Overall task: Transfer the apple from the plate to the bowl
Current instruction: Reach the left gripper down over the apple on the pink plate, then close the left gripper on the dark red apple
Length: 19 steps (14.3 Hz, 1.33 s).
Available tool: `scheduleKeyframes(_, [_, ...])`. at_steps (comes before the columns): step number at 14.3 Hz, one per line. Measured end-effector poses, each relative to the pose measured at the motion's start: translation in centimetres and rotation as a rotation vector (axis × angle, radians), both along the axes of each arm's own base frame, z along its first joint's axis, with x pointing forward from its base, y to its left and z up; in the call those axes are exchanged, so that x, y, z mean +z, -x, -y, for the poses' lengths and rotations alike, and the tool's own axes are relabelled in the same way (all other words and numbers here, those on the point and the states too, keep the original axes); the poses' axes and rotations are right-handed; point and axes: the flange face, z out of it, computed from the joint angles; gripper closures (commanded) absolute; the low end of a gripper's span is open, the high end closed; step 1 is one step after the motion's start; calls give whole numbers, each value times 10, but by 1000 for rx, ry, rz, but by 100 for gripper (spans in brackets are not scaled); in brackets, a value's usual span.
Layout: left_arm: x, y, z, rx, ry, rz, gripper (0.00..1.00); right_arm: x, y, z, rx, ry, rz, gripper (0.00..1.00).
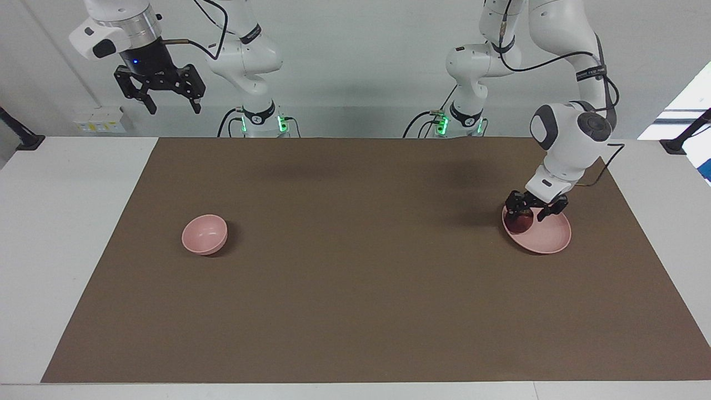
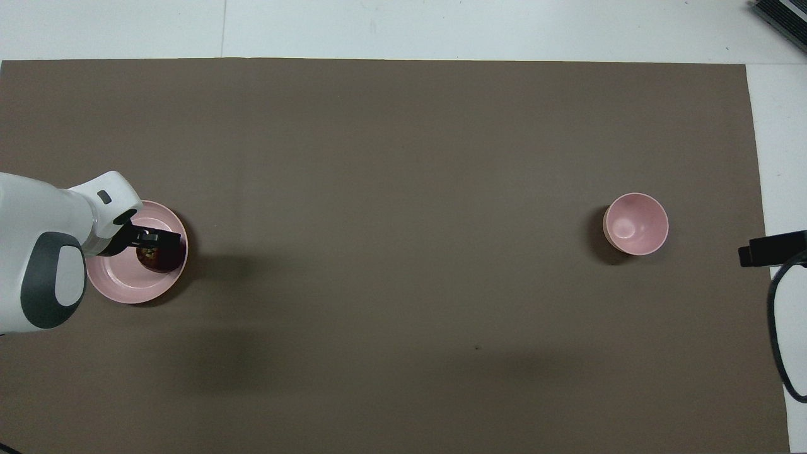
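Facing view: left gripper (image 1: 529,214) down on the plate (image 1: 550,240), fingers astride the apple (image 1: 521,224) (whether they actually pinch it, cannot tell). Apple sits on plate, at the left arm's end of the brown mat (image 1: 355,278). Bowl (image 1: 204,234) well apart, toward the right arm's end. Right gripper (image 1: 169,105) waits raised, fingers spread, empty.
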Motion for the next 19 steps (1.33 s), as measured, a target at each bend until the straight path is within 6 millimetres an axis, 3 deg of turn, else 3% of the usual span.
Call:
scheduleKeyframes(2, [-3,2,0,1,0,-1,37,0,0,0,0,0,0,0])
scheduleKeyframes(5, [-2,2,0,1,0,0,77,0,0,0,0,0,0,0])
scheduleKeyframes(8, [-2,2,-2,5,0,0,84,0,0,0,0,0,-1,0])
scheduleKeyframes(10, [-1,2,-10,19,0,-8,96,-1,0,0,0,0,-1,0])
scheduleKeyframes(12, [7,-1,-14,23,1,-13,98,-2,0,0,0,0,-5,0])
scheduleKeyframes(15, [35,-14,-11,22,9,-25,100,-4,1,0,0,-1,-10,0])
scheduleKeyframes(19, [71,-19,1,105,195,-77,100,-5,5,-8,2,-58,-11,0])
